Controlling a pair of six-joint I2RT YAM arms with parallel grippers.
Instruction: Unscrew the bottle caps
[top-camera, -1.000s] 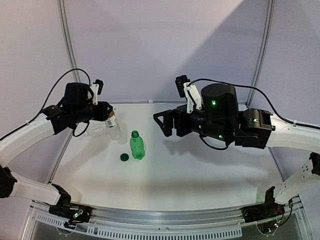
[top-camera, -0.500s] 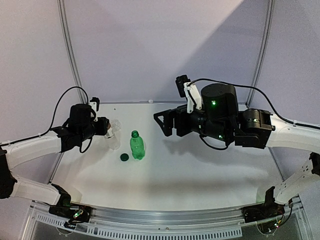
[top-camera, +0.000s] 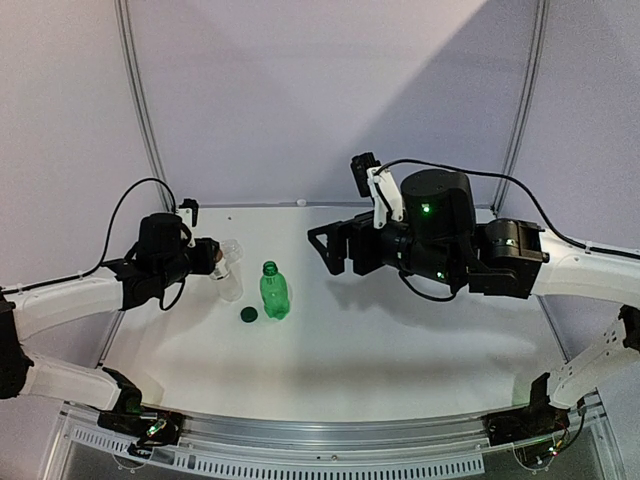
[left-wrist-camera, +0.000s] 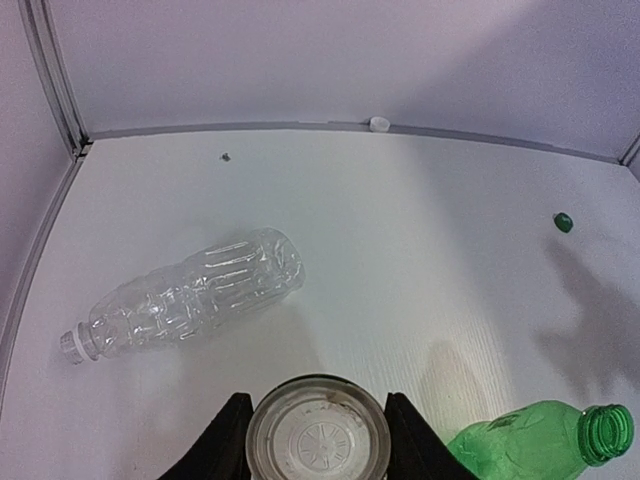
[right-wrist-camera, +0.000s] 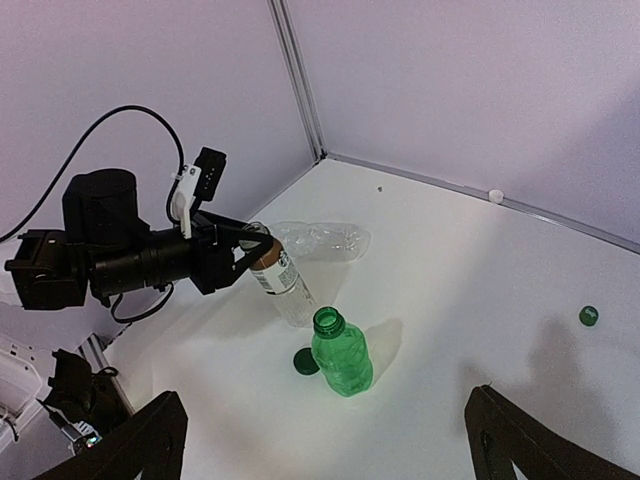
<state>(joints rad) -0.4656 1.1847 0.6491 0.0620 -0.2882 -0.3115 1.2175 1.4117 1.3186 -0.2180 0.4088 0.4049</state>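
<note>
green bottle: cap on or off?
Off. The green bottle stands upright with its neck open, and a dark green cap lies right beside its base.

Left gripper (top-camera: 217, 257) clamps a tilted clear bottle (top-camera: 232, 284); green bottle (top-camera: 273, 292) and dark cap (top-camera: 249, 314) sit just beyond it

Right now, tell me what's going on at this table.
The left gripper is shut on the labelled clear bottle, gripping its neck end and holding it tilted over the table. The right gripper hangs open and empty above the table. The green bottle stands upright, already uncapped, a dark green cap beside it. The clear ribbed bottle lies on its side.
</note>
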